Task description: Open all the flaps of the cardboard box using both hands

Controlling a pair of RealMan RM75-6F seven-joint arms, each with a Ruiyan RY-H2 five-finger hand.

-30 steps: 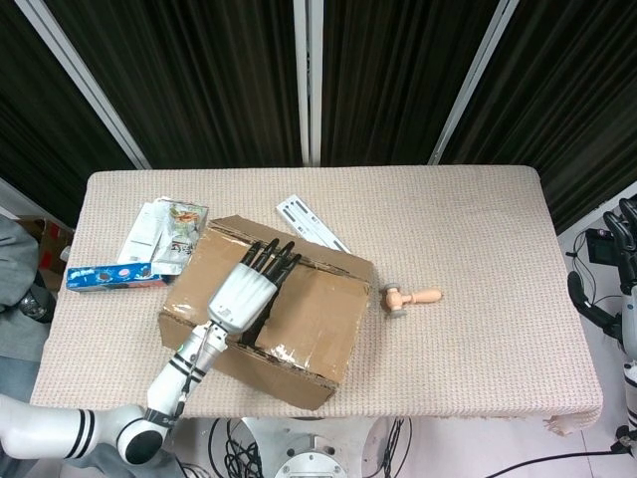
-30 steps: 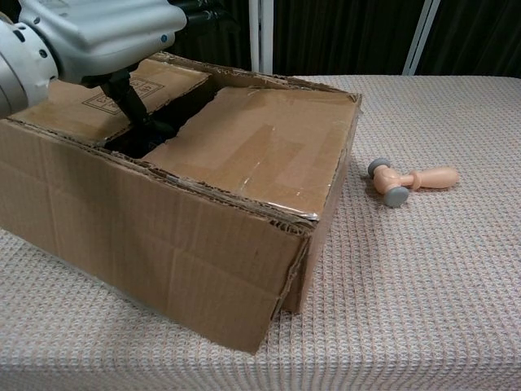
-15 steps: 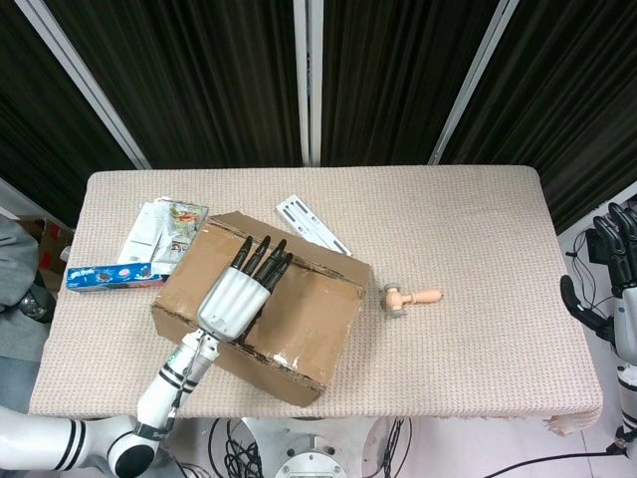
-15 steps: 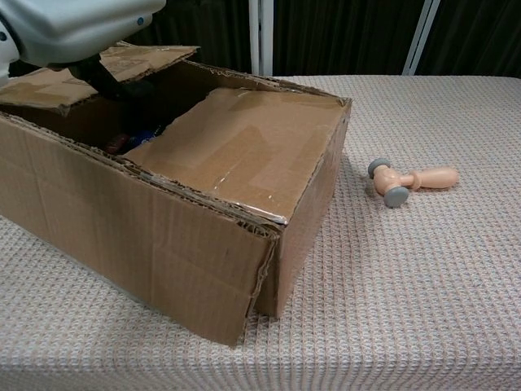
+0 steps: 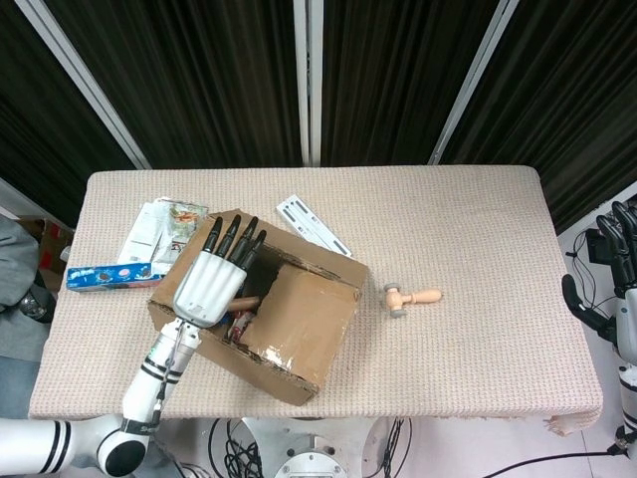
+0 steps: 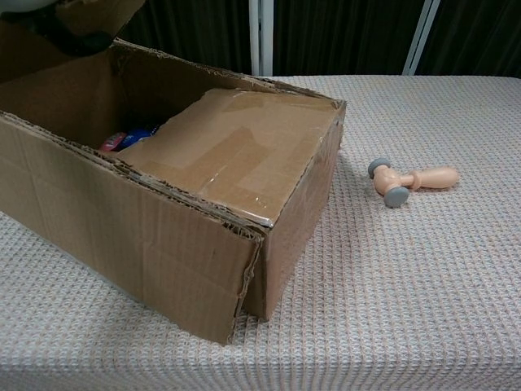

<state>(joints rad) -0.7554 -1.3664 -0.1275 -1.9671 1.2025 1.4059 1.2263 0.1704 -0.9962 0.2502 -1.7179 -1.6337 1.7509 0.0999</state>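
Now the left hand [image 5: 211,280] has swung the cardboard box [image 6: 244,175] flap further up

Cardboard box [image 5: 269,314] sits left of centre on the bench [image 5: 478,229]. Your left hand [image 5: 212,277] hangs over its 9 o'clock half, where the flap is up and the opening shows items inside. The 3 o'clock flap [image 6: 236,151] lies flat across the other half, so no way in there. At 3 o'clock of the box only the small wooden mallet [image 5: 410,297] stands in the way; bench beyond it is bare to the edge. Right hand [image 5: 622,254] is off the bench's 3 o'clock edge. At 10 o'clock, packets [image 5: 159,231] and a blue pack [image 5: 111,276] crowd the box. White strip [image 5: 311,223] lies at 12, touching it.
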